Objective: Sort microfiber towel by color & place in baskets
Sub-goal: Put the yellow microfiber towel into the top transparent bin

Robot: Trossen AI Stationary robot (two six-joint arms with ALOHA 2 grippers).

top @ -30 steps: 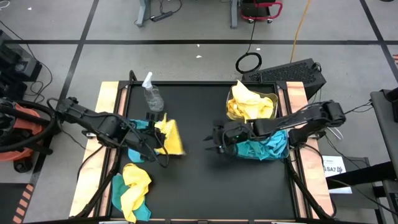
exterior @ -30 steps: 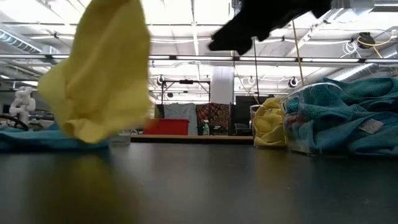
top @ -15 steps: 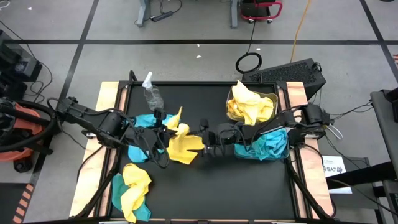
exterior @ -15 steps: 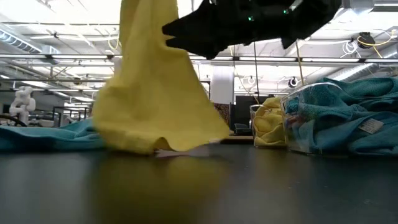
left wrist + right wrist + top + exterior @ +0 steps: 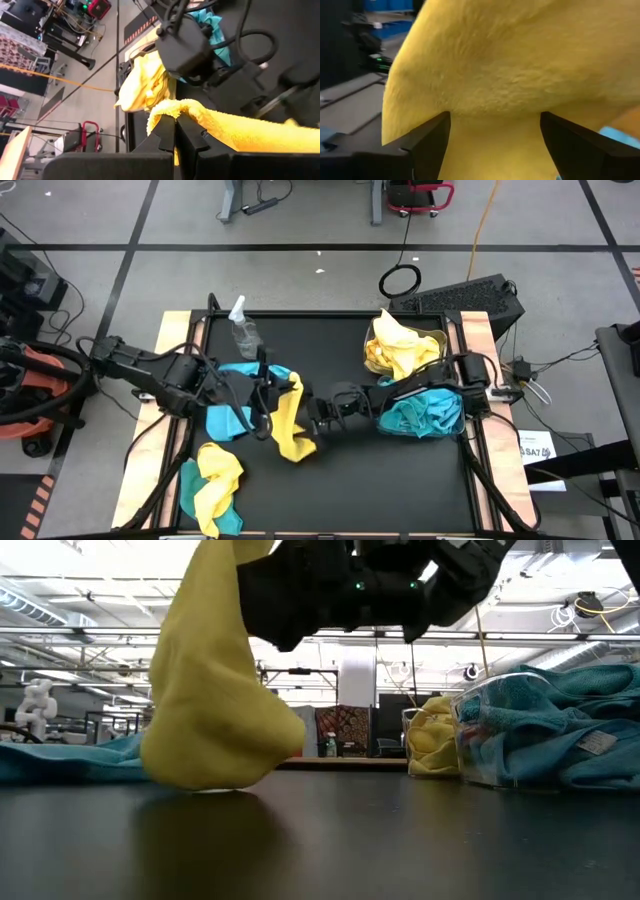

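Right now my left gripper (image 5: 272, 392) is clenched on a yellow microfiber towel (image 5: 291, 420), holding it up near the middle of the black table (image 5: 400, 480) so its lower end brushes the surface. My right gripper (image 5: 312, 416) reaches in from the right edge with its fingers (image 5: 427, 145) spread wide on either side of that hanging cloth, not closed on it. Along the right edge sit my two clear baskets: the far one (image 5: 436, 340) holds yellow towels, the near one (image 5: 452, 420) teal ones. A teal towel (image 5: 232, 400) lies by the left edge, a mixed yellow-and-teal pile (image 5: 210, 485) fills the near left corner, and a spray bottle (image 5: 244, 332) lies at the far left.
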